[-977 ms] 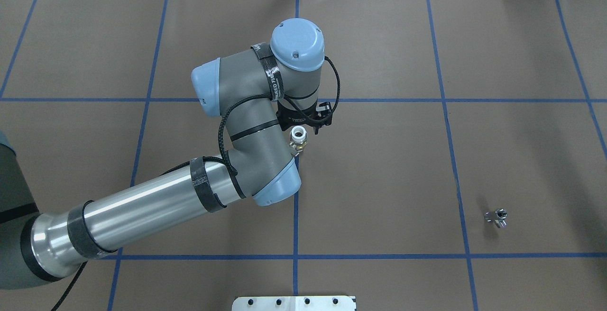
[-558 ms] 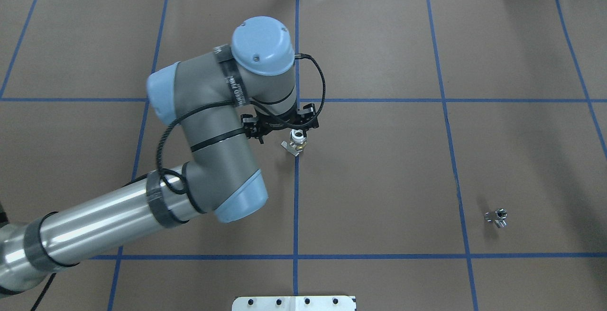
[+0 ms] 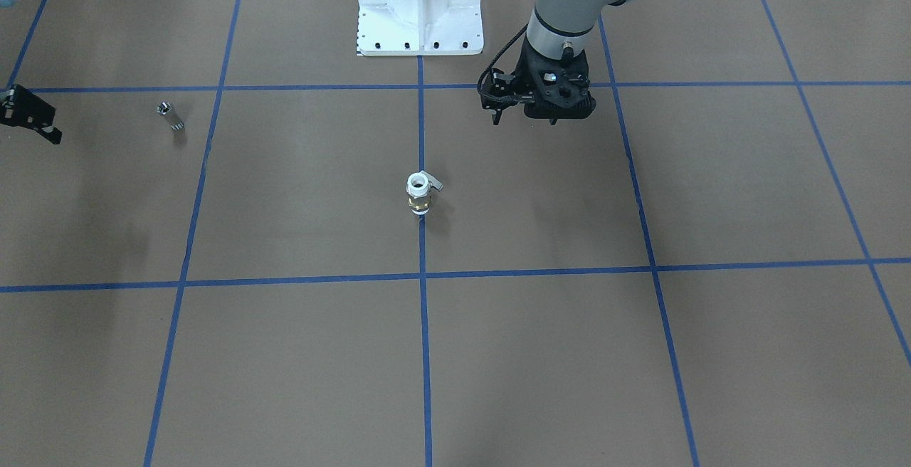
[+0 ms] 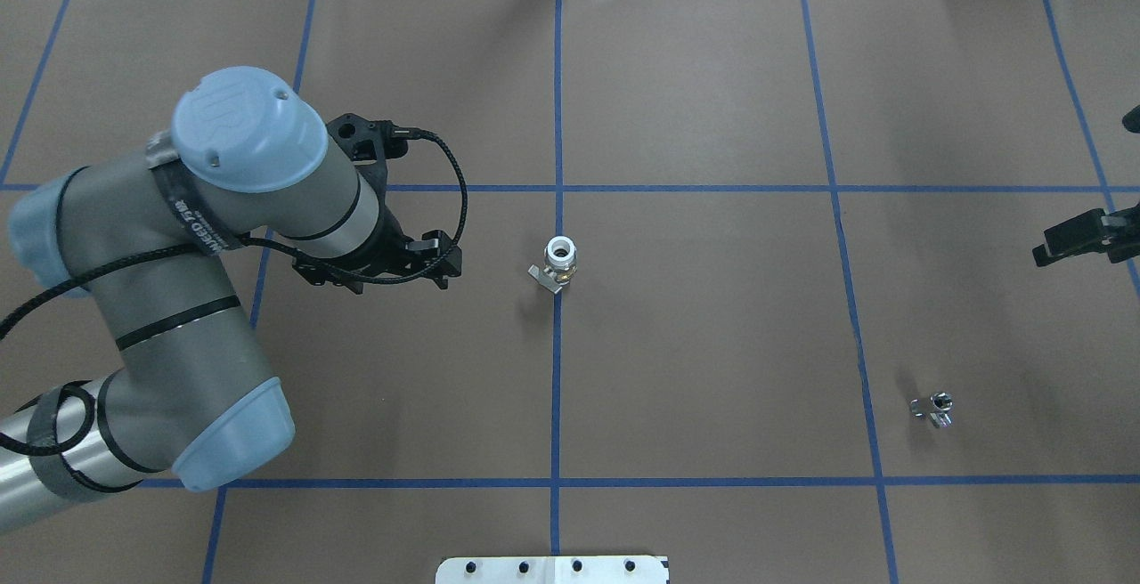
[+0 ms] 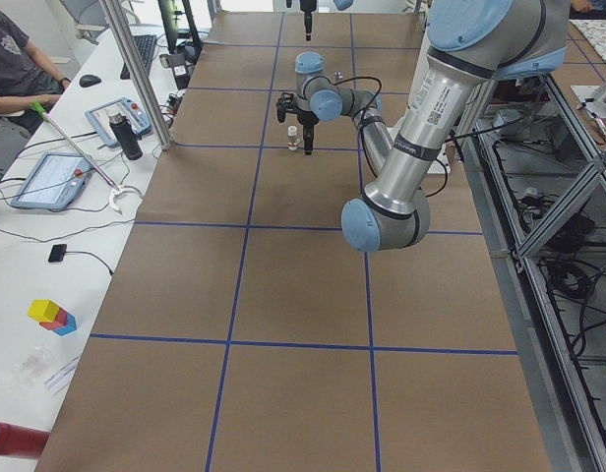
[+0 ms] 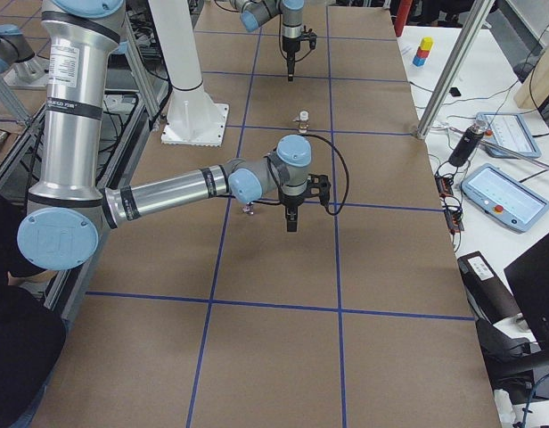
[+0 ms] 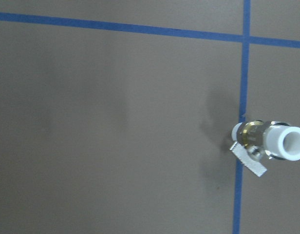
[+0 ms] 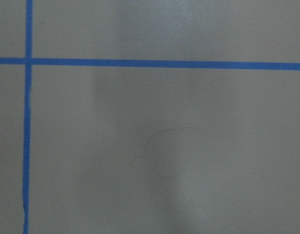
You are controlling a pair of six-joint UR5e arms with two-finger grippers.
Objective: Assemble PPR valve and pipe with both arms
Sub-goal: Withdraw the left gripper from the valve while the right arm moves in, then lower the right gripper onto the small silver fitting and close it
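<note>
The stubby white-and-brass PPR valve (image 4: 559, 261) stands upright on a blue tape line in the middle of the brown taped surface (image 4: 712, 344). The left arm's black hand (image 3: 530, 111) hangs off to its side, fingers apart, holding nothing. The small silvery pipe (image 4: 932, 408) lies far to the robot's right. The right hand (image 4: 1078, 241) hovers at the surface's edge, its fingers apart.

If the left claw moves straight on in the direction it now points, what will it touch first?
The left claw points down, so it would probably meet the bare table first. The PPR valve stands apart to its side, only at the edge of its wrist view, though depth is unclear.
</note>
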